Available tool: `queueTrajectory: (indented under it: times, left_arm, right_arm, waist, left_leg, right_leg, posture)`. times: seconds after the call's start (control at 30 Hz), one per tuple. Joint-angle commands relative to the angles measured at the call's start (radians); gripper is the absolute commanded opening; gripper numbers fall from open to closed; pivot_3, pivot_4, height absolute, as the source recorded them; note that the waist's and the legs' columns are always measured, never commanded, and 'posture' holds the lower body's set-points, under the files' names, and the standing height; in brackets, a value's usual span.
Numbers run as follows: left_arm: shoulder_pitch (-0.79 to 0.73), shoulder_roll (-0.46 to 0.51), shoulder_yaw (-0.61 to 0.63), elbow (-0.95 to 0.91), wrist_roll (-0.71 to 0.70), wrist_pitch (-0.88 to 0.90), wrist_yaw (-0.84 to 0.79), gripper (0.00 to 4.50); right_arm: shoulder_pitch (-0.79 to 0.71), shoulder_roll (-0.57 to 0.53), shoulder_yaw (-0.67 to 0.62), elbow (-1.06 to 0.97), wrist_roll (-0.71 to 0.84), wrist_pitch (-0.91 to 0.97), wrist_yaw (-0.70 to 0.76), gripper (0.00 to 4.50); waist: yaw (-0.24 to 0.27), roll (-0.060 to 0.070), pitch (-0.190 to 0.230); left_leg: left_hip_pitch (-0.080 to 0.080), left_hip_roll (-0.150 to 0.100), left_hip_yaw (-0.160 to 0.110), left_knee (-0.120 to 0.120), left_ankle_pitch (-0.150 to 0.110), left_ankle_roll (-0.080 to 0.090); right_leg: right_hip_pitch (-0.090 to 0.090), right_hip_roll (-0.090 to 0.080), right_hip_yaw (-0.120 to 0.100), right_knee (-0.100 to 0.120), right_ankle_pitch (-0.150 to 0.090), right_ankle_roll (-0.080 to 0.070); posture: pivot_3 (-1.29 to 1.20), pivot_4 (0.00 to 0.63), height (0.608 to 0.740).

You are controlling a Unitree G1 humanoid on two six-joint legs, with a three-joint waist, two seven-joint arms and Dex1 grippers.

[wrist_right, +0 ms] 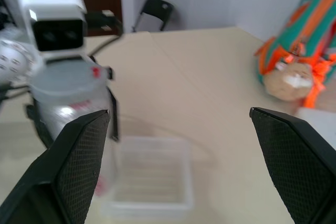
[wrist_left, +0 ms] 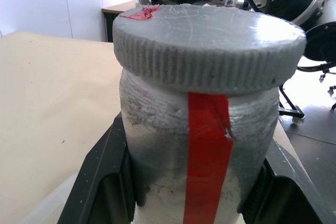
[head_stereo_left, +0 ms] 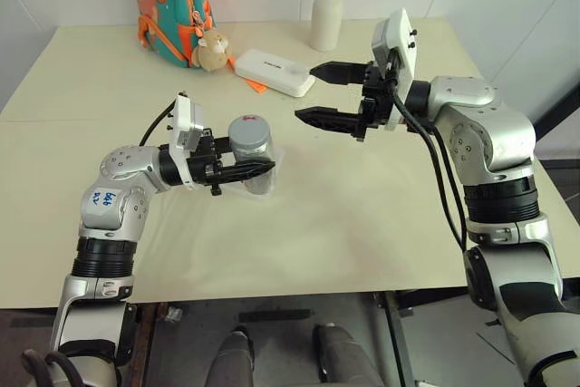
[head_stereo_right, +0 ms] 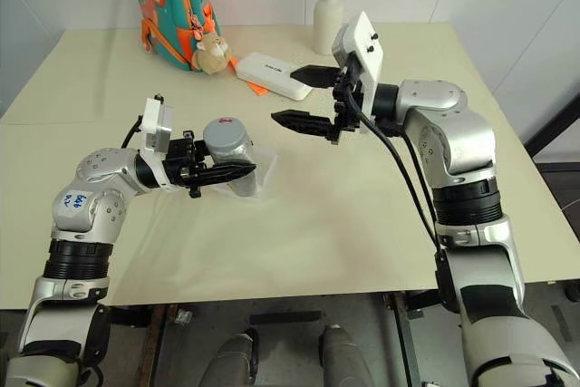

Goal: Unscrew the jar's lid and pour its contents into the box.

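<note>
Cream table [head_stereo_left: 362,224]: box [wrist_right: 149,174], case [head_stereo_left: 275,72], vase [head_stereo_left: 326,17], backpack [head_stereo_left: 168,2].

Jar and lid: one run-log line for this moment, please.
left end effector: shut on jar | lid: on | right end effector: open, empty

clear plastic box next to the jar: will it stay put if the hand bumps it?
Probably not. The box looks thin-walled, shallow and empty, so likely very light and apt to slide on the smooth table. Its low, flat shape suggests it would skid rather than tip. The walls may flex if pinched.
</note>
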Motion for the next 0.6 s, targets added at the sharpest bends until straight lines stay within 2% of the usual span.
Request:
queueTrajectory:
  times: [0.03, 0.27, 0.6]
  left_arm:
    - [-0.021, 0.004, 0.013, -0.013, -0.003, -0.018, -0.007, 1.96]
    - [-0.029, -0.001, 0.003, -0.001, 0.004, -0.026, -0.012, 1.96]
    - [-0.042, -0.011, -0.003, 0.017, 0.008, -0.036, -0.021, 1.96]
  right_arm:
    - [-0.005, 0.05, -0.007, -0.109, 0.076, 0.061, -0.023, 4.47]
    - [-0.043, 0.171, 0.032, -0.122, 0.095, 0.178, -0.129, 4.47]
    - [-0.084, 0.202, 0.133, -0.043, -0.013, 0.154, -0.146, 4.47]
  waist:
    - [-0.002, 0.0, 0.0]
    - [-0.001, 0.0, 0.0]
    - [-0.001, 0.0, 0.0]
  left_leg:
    - [0.0, 0.0, 0.0, 0.0, 0.0, 0.0]
    - [0.0, 0.0, -0.001, 0.001, 0.001, 0.0]
    - [0.0, 0.0, -0.001, 0.001, 0.001, 0.0]
  right_leg:
    - [0.0, 0.0, 0.0, 0.0, 0.0, 0.0]
    - [0.0, 0.0, 0.0, 0.002, 0.0, 0.0]
    - [0.0, 0.0, -0.001, 0.001, 0.0, 0.0]
  posture:
    - [0.0, 0.15, 0.74]
    - [0.0, 0.15, 0.74]
    - [0.0, 0.15, 0.74]
